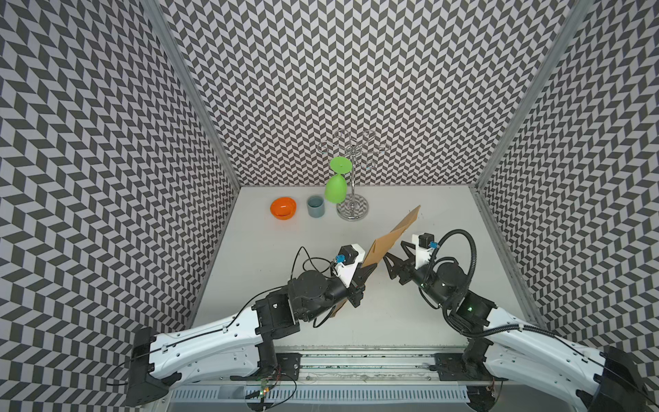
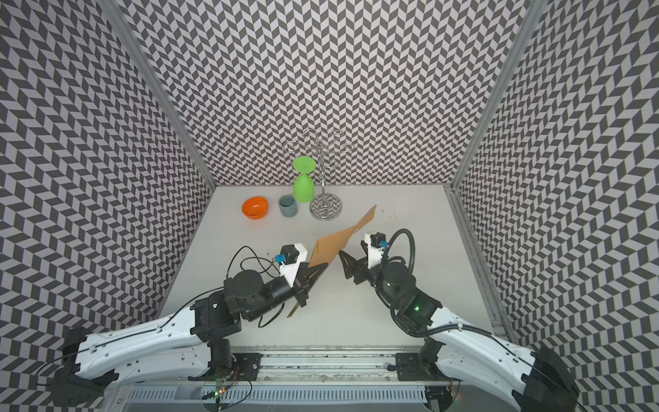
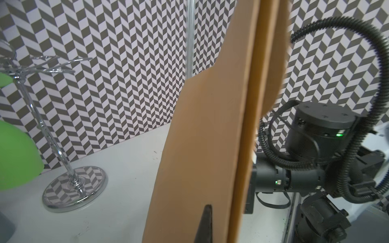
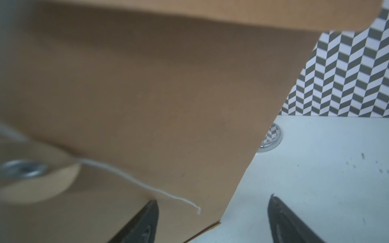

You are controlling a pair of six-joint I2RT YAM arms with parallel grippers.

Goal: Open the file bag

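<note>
The file bag (image 1: 388,239) (image 2: 335,242) is a brown paper envelope held on edge above the table, its flap end toward the back. My left gripper (image 1: 369,269) (image 2: 317,271) is shut on its near lower edge. In the left wrist view one dark finger (image 3: 207,225) lies against the bag (image 3: 200,136); the other is hidden behind it. My right gripper (image 1: 395,249) (image 4: 213,199) stands open beside the bag's face (image 4: 147,94). A thin pale string (image 4: 147,187) runs from the blurred round button clasp (image 4: 23,168), and its loose end lies between the right fingers.
At the back of the white table stand an orange bowl (image 1: 283,208), a grey-blue cup (image 1: 316,206) and a chrome rack (image 1: 352,208) with a green goblet (image 1: 336,189) hanging upside down. Patterned walls close in three sides.
</note>
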